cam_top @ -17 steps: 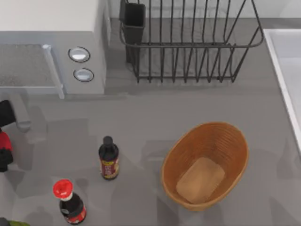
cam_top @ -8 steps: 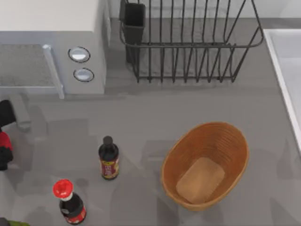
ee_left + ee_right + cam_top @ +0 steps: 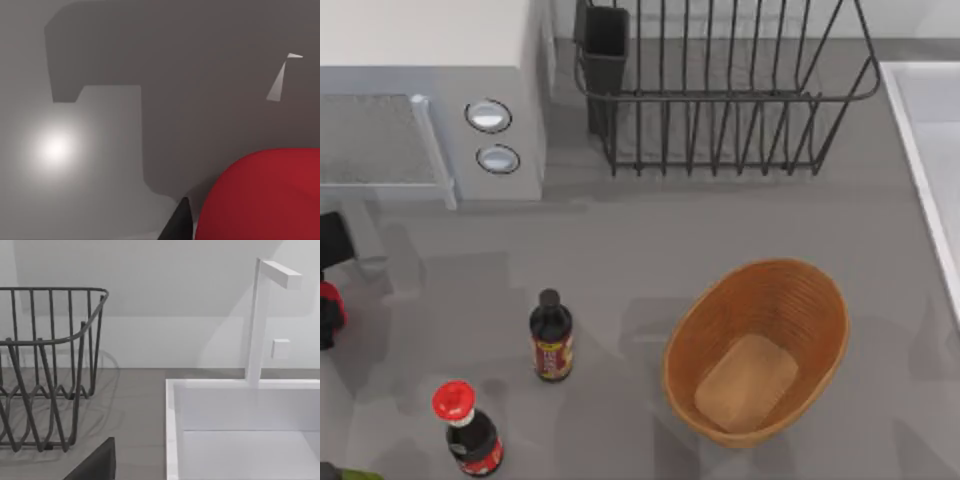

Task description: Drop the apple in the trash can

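Observation:
The apple (image 3: pixel 327 298) is a red ball at the far left edge of the top view, well left of the trash can (image 3: pixel 804 300), an oval wicker basket on the table's right half. My left gripper (image 3: pixel 326 312) is shut on the apple at that left edge. In the left wrist view the apple (image 3: pixel 260 195) looms large against one dark fingertip (image 3: pixel 181 221), with the arm's shadow on the grey table below. A dark part of my right gripper (image 3: pixel 95 465) shows in the right wrist view, which faces the rack and the sink.
A black-capped bottle (image 3: pixel 551 336) and a red-capped bottle (image 3: pixel 468 428) stand between the apple and the basket. A microwave (image 3: pixel 430 90) is at the back left, a black wire rack (image 3: pixel 720 90) with a black cup (image 3: pixel 605 40) behind, a white sink (image 3: pixel 930 150) at the right.
The apple and my left gripper have drifted slightly further toward the left edge, and the arm's shadow on the table has shifted. Nothing else has moved.

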